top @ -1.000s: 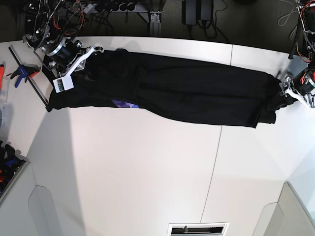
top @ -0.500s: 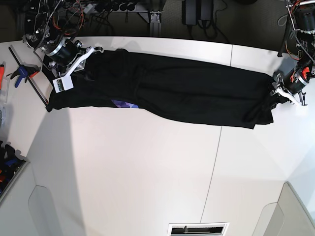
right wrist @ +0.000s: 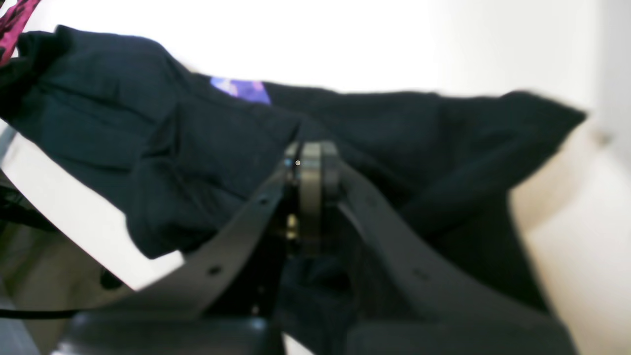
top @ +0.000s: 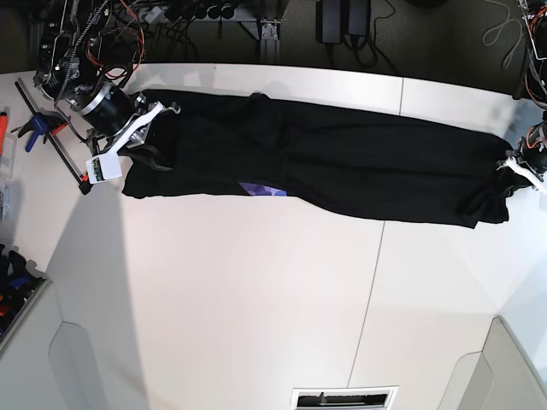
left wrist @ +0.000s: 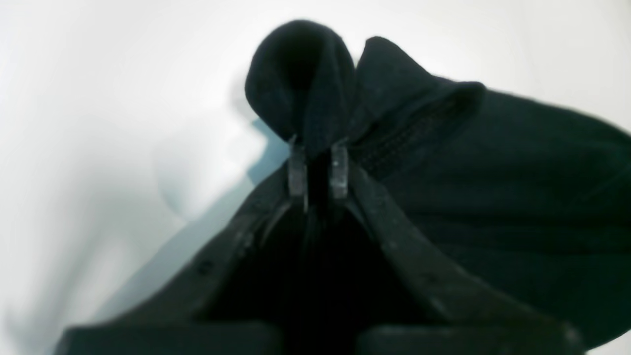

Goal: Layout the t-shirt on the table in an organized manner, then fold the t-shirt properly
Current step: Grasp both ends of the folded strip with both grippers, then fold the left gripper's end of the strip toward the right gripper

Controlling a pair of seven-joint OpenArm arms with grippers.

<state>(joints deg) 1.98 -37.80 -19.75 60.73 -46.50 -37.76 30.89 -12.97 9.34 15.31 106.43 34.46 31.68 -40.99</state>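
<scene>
- Your base view shows the t-shirt (top: 325,166) stretched in a long black band across the far half of the table (top: 256,299), a sliver of purple print (top: 261,189) at its near edge.
- Your left gripper (left wrist: 318,170) is clamped on a bunched fold of the shirt's hem; the left wrist view confirms this.
- Your right gripper (right wrist: 310,167) is pressed together with black cloth around its fingers; the base view shows it only at the shirt's other end.
</scene>
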